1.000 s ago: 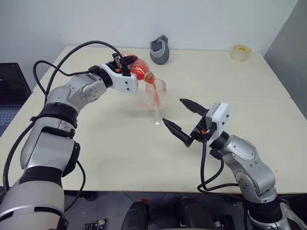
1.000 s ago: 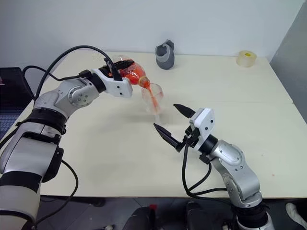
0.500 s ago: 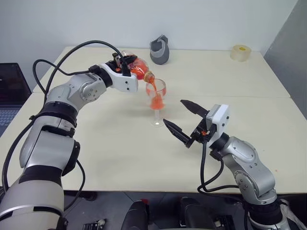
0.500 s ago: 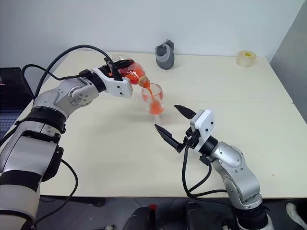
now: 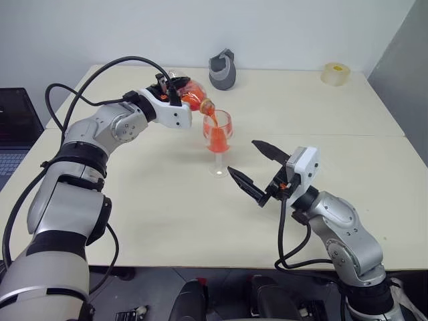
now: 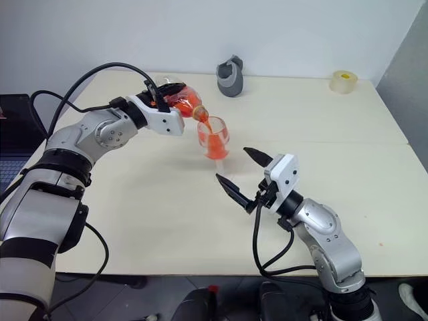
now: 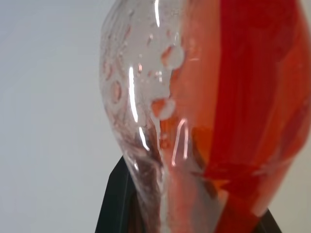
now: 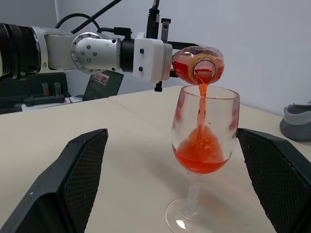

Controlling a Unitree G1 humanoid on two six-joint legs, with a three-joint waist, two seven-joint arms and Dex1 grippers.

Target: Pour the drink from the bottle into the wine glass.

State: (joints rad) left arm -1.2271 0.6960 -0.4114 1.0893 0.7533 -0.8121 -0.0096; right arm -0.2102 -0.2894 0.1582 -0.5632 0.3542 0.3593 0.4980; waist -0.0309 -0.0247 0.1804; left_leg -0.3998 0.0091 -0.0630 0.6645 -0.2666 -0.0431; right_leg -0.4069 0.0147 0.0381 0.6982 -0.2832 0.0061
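Left pincer gripping tilted bottle, right pincer wide (beside wine glass), tape roll apart

Bottle base hidden behind left tool; laptop cut off.

A broad cream-coloured table with a seam across its top stands against a plain white wall, a grey panel rising at its right and a dark laptop sitting off its left edge.
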